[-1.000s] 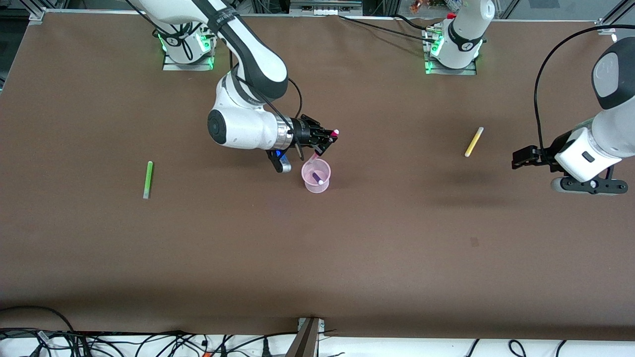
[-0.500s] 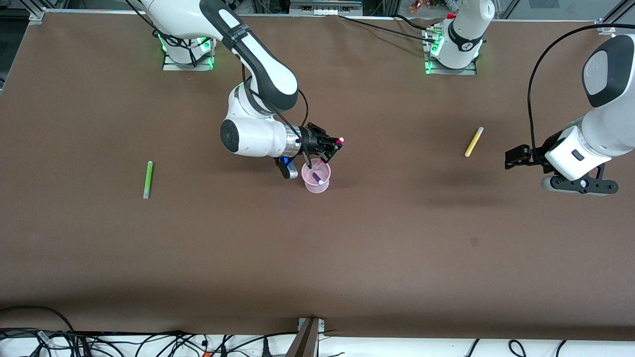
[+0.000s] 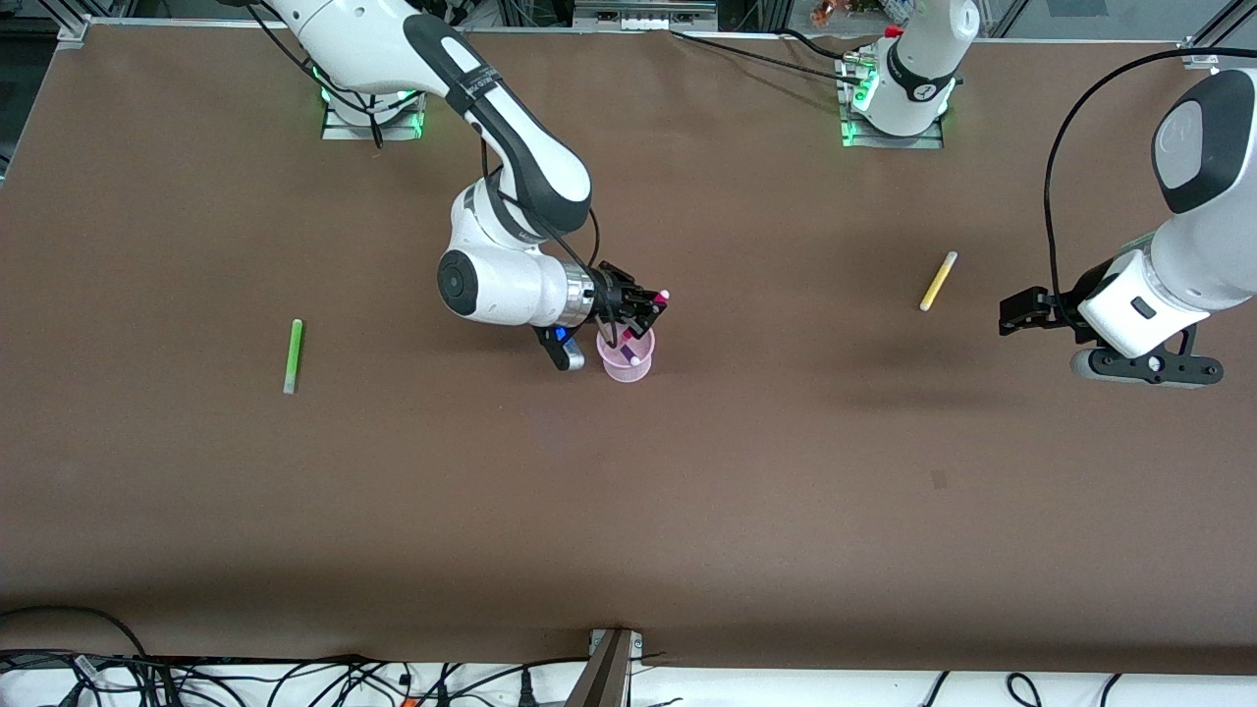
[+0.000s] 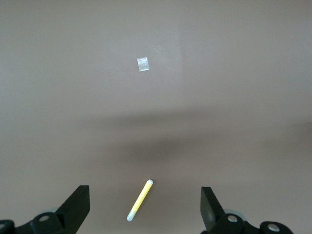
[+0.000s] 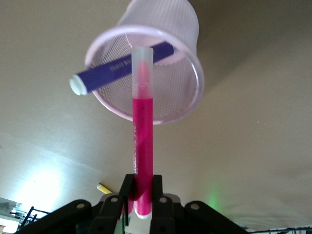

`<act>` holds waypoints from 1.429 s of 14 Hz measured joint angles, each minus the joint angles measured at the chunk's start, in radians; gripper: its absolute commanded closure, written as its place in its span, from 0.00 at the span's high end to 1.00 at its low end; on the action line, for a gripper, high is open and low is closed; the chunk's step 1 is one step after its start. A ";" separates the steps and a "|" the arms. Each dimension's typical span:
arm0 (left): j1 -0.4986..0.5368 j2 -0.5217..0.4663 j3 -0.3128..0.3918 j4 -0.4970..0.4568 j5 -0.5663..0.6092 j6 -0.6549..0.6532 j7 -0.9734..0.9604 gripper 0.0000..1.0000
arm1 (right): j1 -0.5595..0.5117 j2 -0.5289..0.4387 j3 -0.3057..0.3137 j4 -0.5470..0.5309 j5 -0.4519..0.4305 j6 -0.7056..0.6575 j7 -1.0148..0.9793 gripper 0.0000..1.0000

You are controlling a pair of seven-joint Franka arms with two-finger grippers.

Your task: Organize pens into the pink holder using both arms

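We are seeing the purple pen (image 5: 122, 67) lying across the pink holder (image 5: 192, 95) mouth, crowding the magenta pen (image 5: 142, 141); bare table (image 3: 786, 471) is surrounding the yellow pen (image 3: 938, 281).

The pink mesh holder (image 5: 146, 73) contains a dark purple pen (image 5: 122, 68) with a white cap; the magenta pen (image 5: 142, 146) has a pale, translucent tip.

The right arm's black two-finger gripper (image 3: 640, 312) has sunk toward the small pale pink mesh round holder (image 3: 627, 355) since a second ago and now sits just above its rim. The slim magenta pink pen (image 5: 142, 122) clamped between its fingers has gone down with it, its pale lower end now inside the holder. The left arm's black gripper (image 3: 1011, 314) has drifted slightly toward the table's middle.
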 measured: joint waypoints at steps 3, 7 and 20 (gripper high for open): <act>0.000 0.000 0.000 0.000 0.000 0.000 0.000 1.00 | -0.013 0.002 -0.003 0.025 -0.022 -0.018 0.000 1.00; 0.000 0.000 0.000 0.000 0.000 0.000 0.000 1.00 | -0.027 0.002 -0.003 0.067 -0.094 -0.073 -0.001 1.00; -0.001 0.003 0.000 -0.007 0.000 0.001 0.000 1.00 | -0.068 -0.309 -0.390 0.120 -0.445 -0.526 -0.682 1.00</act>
